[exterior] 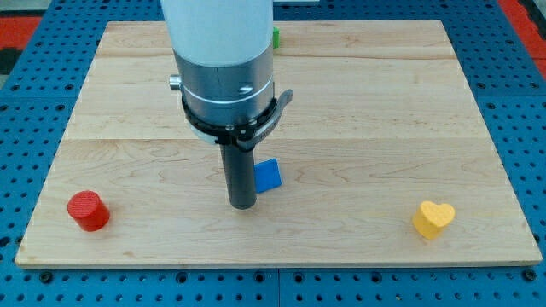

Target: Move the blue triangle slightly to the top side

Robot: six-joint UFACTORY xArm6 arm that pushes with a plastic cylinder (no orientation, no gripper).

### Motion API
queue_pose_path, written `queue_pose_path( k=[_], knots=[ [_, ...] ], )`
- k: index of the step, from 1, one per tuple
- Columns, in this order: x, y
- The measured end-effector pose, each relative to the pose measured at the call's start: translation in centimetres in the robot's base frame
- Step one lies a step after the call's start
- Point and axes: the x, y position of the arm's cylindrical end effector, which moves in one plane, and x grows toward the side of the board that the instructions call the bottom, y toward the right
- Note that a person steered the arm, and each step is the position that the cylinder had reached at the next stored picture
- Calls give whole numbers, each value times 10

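The blue block (pixel 268 175) lies near the middle of the wooden board (pixel 384 111), partly hidden by my rod; its shape does not show fully. My tip (pixel 242 205) rests on the board just to the view's left of the blue block and slightly below it, touching or nearly touching its left side. The arm's white and grey body (pixel 223 68) rises above the rod and covers the board's upper middle.
A red cylinder (pixel 88 211) sits at the view's bottom left. A yellow heart (pixel 432 218) sits at the bottom right. A green block (pixel 275 37) peeks out beside the arm at the top edge. Blue pegboard surrounds the board.
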Motion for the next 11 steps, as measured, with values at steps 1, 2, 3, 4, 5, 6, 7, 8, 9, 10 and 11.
queue_pose_path(
  k=[1, 2, 3, 4, 5, 6, 7, 8, 9, 10, 11],
  knots=[
    [0, 33],
    [-7, 58],
    [-32, 47],
    [-47, 21],
    [-53, -5],
    [-51, -12],
    [-29, 0],
    [-13, 13],
    [-17, -17],
    [-49, -45],
    [-80, -58]
  ],
)
